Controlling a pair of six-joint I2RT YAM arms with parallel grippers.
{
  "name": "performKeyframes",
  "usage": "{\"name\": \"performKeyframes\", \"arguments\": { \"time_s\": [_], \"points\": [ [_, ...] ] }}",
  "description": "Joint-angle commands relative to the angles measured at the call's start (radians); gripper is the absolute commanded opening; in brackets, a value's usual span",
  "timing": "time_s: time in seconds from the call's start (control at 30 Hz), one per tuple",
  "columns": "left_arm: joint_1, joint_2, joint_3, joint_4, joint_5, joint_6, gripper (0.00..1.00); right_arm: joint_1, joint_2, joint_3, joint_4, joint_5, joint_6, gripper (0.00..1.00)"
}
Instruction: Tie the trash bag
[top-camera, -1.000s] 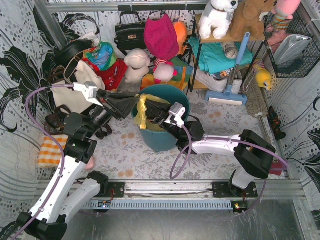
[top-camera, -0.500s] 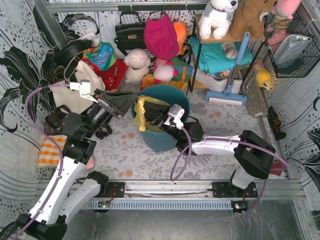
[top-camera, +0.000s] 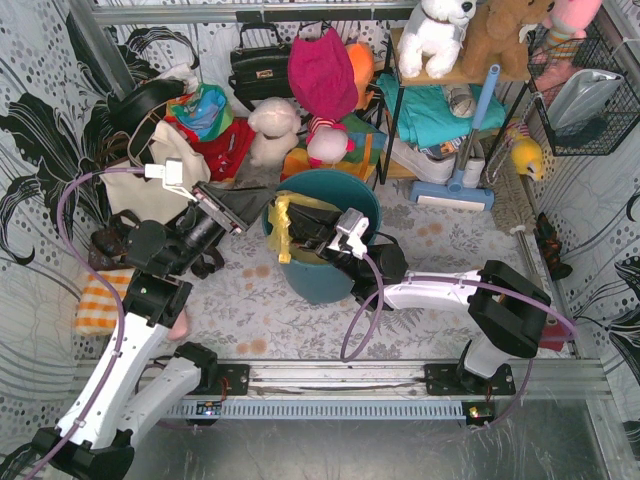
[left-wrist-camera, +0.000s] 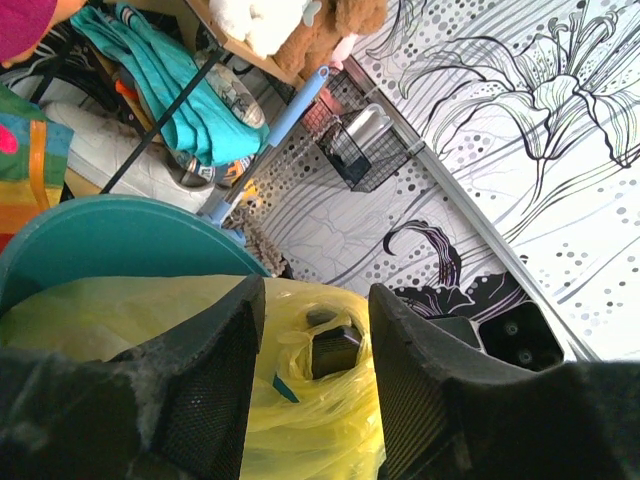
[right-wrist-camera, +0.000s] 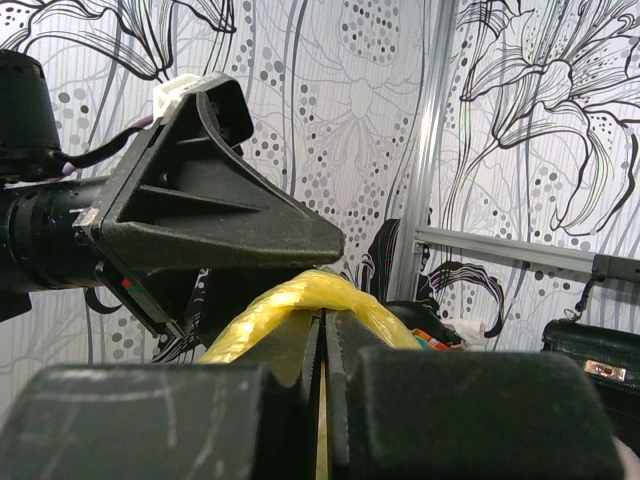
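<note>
The trash bag (top-camera: 300, 212) is yellow and sits inside the teal round bin (top-camera: 322, 285). One edge is drawn into a yellow strip (top-camera: 283, 228) over the bin's left rim. My right gripper (top-camera: 298, 233) reaches into the bin from the right and is shut on that strip (right-wrist-camera: 300, 297), which arches over its closed fingertips (right-wrist-camera: 324, 325). My left gripper (top-camera: 257, 207) hovers just left of the bin rim, open and empty. In the left wrist view its fingers (left-wrist-camera: 228, 345) frame the bag (left-wrist-camera: 320, 420) and a looped bag edge around the right gripper's tip.
A cream tote bag (top-camera: 165, 170) lies behind the left arm. A black handbag (top-camera: 258, 65), plush toys (top-camera: 272, 130) and a shelf stand at the back. A blue floor sweeper (top-camera: 455, 185) leans at the right. An orange striped cloth (top-camera: 100, 300) lies at the far left.
My left gripper opened a little wider and barely moved. The right gripper stayed shut on the strip.
</note>
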Motion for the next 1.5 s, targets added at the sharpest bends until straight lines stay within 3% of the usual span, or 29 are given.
{"name": "performKeyframes", "arguments": {
  "time_s": [0.0, 0.2, 0.5, 0.93, 1.2, 1.33, 1.47],
  "points": [
    [0.000, 0.009, 0.020, 0.026, 0.040, -0.022, 0.55, 0.001, -0.006, 0.018, 0.106, -0.020, 0.022, 0.00],
    [0.000, 0.011, 0.027, -0.009, 0.023, -0.002, 0.56, 0.003, -0.006, 0.021, 0.106, -0.020, 0.024, 0.00],
    [-0.001, 0.005, 0.031, -0.020, 0.040, -0.004, 0.44, 0.002, -0.003, 0.024, 0.106, -0.017, 0.024, 0.00],
    [0.000, -0.006, 0.033, 0.009, 0.052, 0.002, 0.00, 0.001, 0.003, 0.027, 0.106, -0.012, 0.028, 0.00],
    [-0.001, 0.003, 0.047, 0.048, 0.060, 0.023, 0.00, 0.002, -0.025, -0.007, 0.104, -0.003, 0.033, 0.01],
    [-0.001, 0.019, 0.084, 0.038, 0.062, 0.058, 0.00, 0.002, -0.072, -0.065, 0.101, 0.014, 0.046, 0.20],
    [-0.001, 0.043, 0.114, 0.048, 0.074, 0.076, 0.00, 0.002, -0.141, -0.132, 0.076, 0.028, 0.058, 0.23]
  ]
}}
